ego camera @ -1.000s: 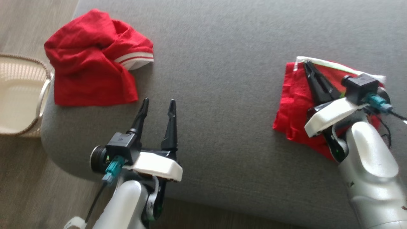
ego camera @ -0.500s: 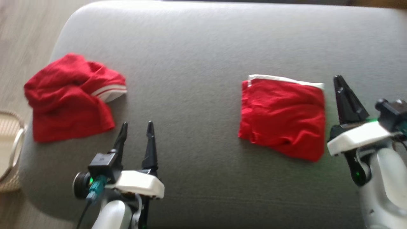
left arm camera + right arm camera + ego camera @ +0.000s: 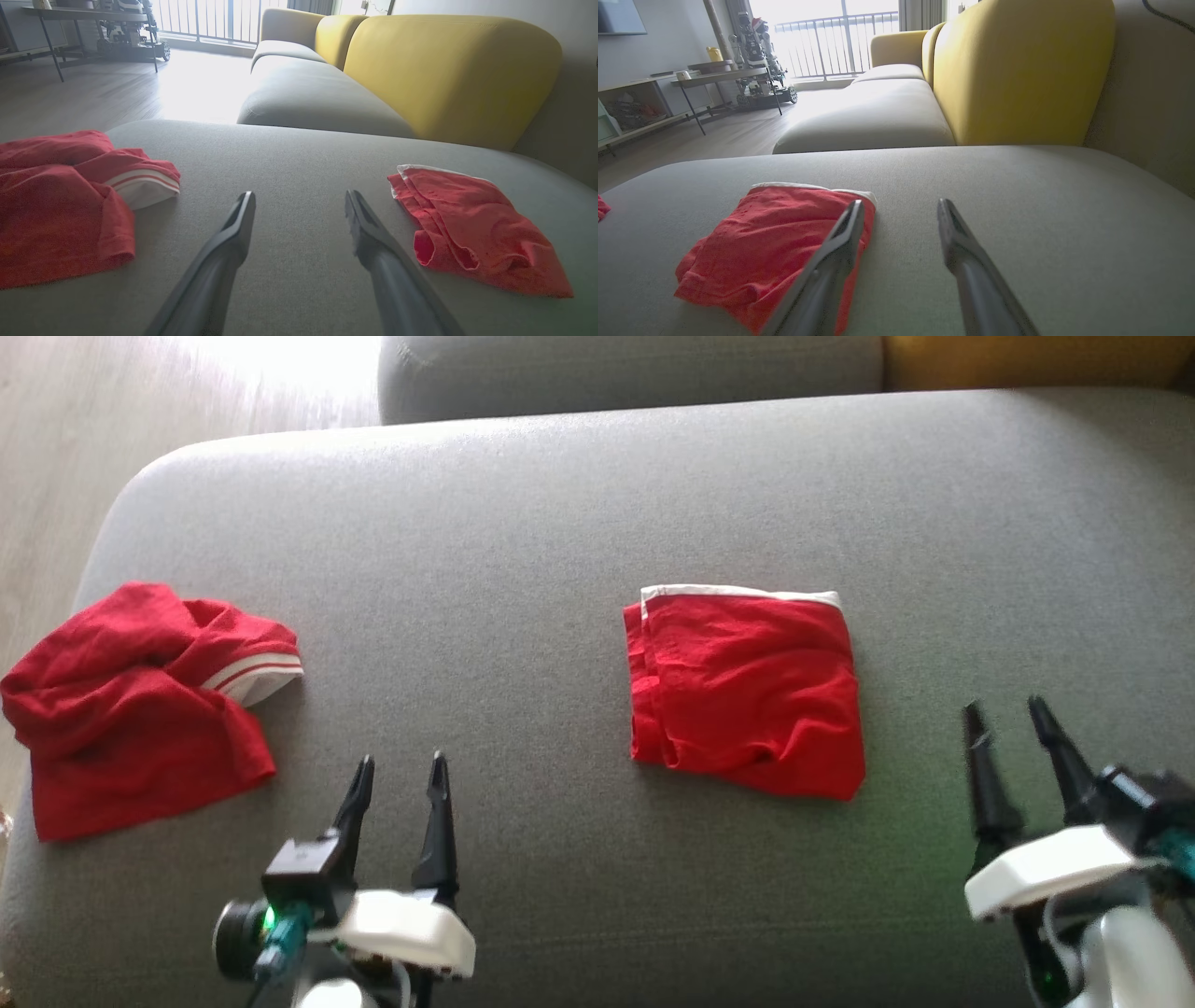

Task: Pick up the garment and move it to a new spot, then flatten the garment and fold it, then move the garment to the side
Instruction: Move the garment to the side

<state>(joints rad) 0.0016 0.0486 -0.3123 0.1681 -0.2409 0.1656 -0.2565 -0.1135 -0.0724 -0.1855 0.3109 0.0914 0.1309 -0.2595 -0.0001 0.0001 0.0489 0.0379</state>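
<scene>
A folded red garment (image 3: 747,695) with a white band along its far edge lies flat on the grey seat cushion (image 3: 523,523), right of centre. It is also seen in the left wrist view (image 3: 472,228) and the right wrist view (image 3: 770,238). My right gripper (image 3: 1005,707) stands open just right of it, apart from the cloth, nothing between its fingers (image 3: 900,203). A second red garment (image 3: 140,709), crumpled, with a striped white cuff, lies at the cushion's left end (image 3: 56,205). My left gripper (image 3: 400,765) is open and empty near the front edge (image 3: 299,196).
Wooden floor (image 3: 56,448) runs along the cushion's left side. Another grey seat (image 3: 308,93) and a yellow backrest (image 3: 448,70) stand beyond the cushion. A table with objects on it (image 3: 724,74) stands far across the room.
My right gripper has let go of the folded garment, opened, and drawn back to its right. The head camera has tilted, shifting the whole picture. The left gripper stays open.
</scene>
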